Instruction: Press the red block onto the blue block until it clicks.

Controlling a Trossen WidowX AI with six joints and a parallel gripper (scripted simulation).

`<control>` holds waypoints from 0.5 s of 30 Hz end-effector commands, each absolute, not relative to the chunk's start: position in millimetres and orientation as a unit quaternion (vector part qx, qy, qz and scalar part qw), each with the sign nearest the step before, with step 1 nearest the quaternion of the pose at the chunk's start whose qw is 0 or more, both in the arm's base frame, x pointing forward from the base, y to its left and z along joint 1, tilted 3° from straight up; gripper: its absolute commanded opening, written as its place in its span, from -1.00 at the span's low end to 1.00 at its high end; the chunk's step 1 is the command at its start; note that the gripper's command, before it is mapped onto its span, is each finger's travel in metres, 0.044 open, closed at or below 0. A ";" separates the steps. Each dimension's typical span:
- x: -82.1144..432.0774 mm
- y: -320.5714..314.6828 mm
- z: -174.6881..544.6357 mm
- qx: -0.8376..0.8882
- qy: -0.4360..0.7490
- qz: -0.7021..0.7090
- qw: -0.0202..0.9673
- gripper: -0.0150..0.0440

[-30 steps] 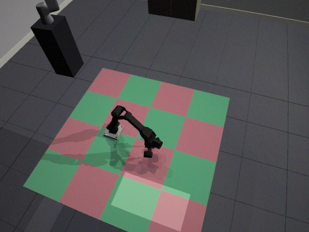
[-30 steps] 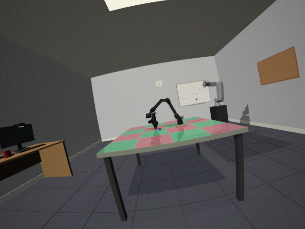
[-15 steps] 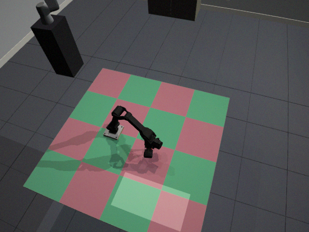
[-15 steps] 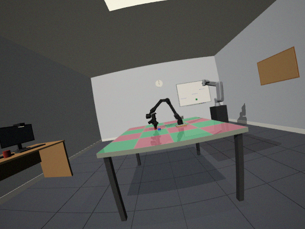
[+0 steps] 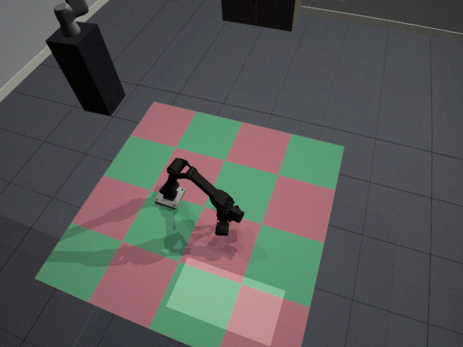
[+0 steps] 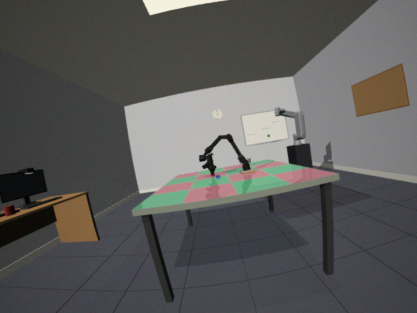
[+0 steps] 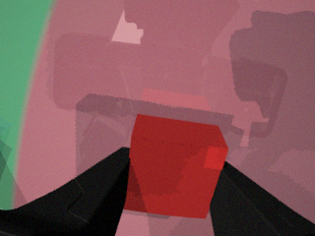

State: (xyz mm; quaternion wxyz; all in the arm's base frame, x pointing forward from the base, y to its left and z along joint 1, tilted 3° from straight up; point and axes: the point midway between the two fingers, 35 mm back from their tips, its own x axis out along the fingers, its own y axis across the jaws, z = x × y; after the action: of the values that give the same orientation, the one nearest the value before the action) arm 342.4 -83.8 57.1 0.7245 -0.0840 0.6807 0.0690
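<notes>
A black six-joint robot arm [image 5: 204, 182] rises from a pale base plate [image 5: 159, 202] on a pink-and-green checkered tabletop [image 5: 310, 160], bending down over a pink square. Beyond, a gray arm [image 5: 67, 20] tops a black pedestal [image 5: 87, 71].

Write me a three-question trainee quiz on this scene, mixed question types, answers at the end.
1. True or false: the gripper is shut on the red block.
2. Multiple choice: which view shows the blue block? A) top B) exterior C) wrist
3. Fill in the blank: the arm's base plate is bolted to a table patterned in green and ____ squares.

Key: 1. true; 2. B; 3. pink
</notes>
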 end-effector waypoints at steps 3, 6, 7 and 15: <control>344.5 -83.8 85.9 -0.087 0.677 0.067 0.728 -0.49; 343.7 -83.0 99.8 -0.087 0.677 0.067 0.728 -0.49; 343.3 -82.8 104.4 -0.087 0.677 0.067 0.728 -0.49; 337.4 -80.0 141.5 -0.087 0.677 0.067 0.728 -0.49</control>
State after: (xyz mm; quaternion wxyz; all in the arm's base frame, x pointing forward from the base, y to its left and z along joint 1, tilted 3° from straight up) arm 340.2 -80.6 125.4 0.7264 -0.0866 0.6782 0.0703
